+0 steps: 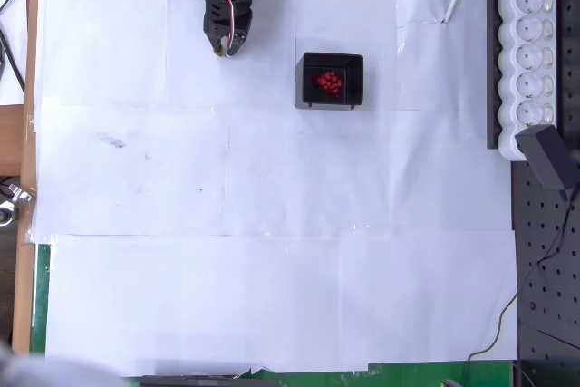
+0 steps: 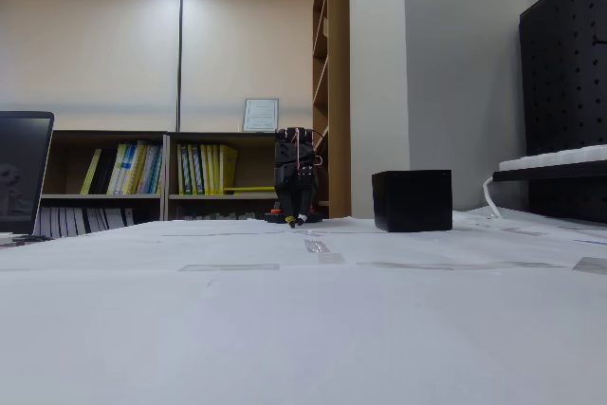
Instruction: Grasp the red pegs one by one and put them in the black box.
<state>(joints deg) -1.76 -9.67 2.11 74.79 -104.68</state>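
Note:
The black box (image 1: 332, 80) sits on the white paper near the top centre of the overhead view, with a cluster of red pegs (image 1: 329, 83) inside it. From the low fixed view the black box (image 2: 412, 200) is a dark cube at right of centre, its inside hidden. My gripper (image 1: 222, 46) hangs at the top of the overhead view, left of the box and apart from it, fingers together and holding nothing. In the fixed view the gripper (image 2: 297, 221) points down, its tips just above the paper.
A white power strip (image 1: 530, 43) and a black adapter plug (image 1: 551, 157) lie along the right edge. A black pegboard (image 1: 548, 287) borders the paper at lower right. Taped white paper sheets (image 1: 272, 251) cover the table.

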